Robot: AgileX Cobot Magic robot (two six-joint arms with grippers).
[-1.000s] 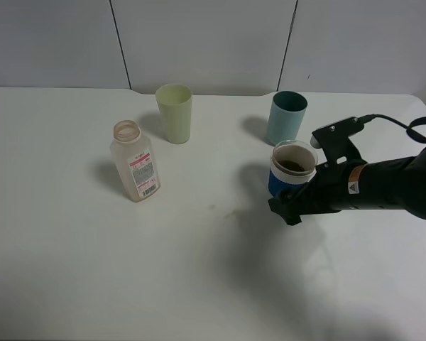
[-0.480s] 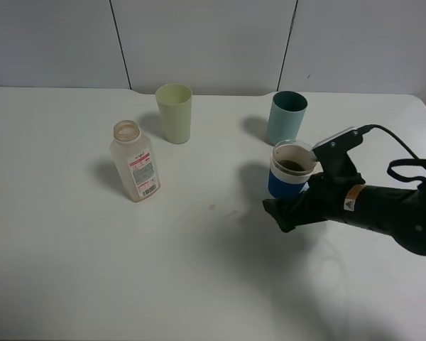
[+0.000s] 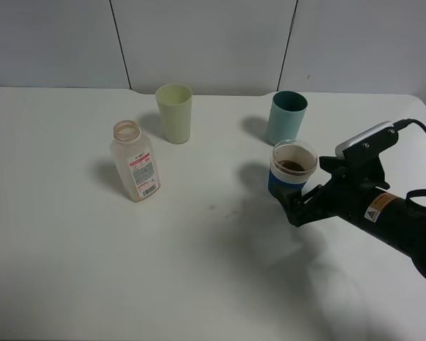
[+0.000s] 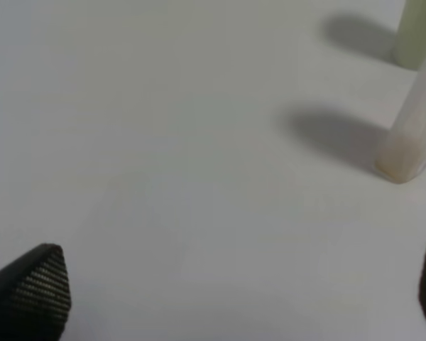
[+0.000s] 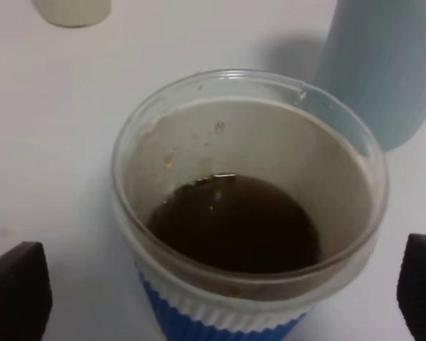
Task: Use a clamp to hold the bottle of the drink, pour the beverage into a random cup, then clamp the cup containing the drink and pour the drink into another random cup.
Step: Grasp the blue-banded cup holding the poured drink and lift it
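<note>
Blue-sleeved glass cup (image 3: pixel 292 169), right end effector (image 3: pixel 292 207) spread wide beside

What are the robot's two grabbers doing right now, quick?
Left gripper: open, holding nothing.
Right gripper: open, jaws on either side of the glass cup, not squeezing it.

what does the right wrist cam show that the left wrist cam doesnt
Only the right wrist view: the blue-sleeved cup holding dark drink, standing between the open fingertips of the right gripper, with the teal cup near it. Only the left wrist view: the lower part of the bottle, seen past the open left gripper. Both: the white table and the pale green cup.
</note>
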